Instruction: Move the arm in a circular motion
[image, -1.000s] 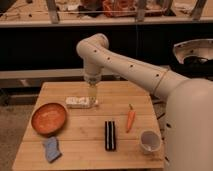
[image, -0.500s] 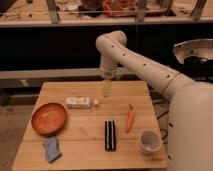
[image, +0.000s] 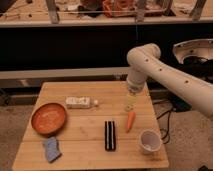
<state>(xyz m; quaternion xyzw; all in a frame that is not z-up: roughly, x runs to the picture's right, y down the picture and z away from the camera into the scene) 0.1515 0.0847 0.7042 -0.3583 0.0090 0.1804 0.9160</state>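
Observation:
The thick white arm (image: 165, 70) with small dark dots reaches in from the right, bends at a rounded joint near the top and points down. Its narrow pale-yellow tip, the gripper (image: 131, 104), hangs over the right part of the wooden table (image: 85, 127), high above an orange carrot (image: 130, 120). It holds nothing that I can see.
On the table lie an orange bowl (image: 49, 118), a white plastic bottle on its side (image: 80, 102), a black rectangular object (image: 110, 135), a blue sponge (image: 51, 149) and a white cup (image: 149, 141). A dark shelf runs behind the table.
The arm has swung to the right, from over the bottle near the table's middle to over the carrot at the right side.

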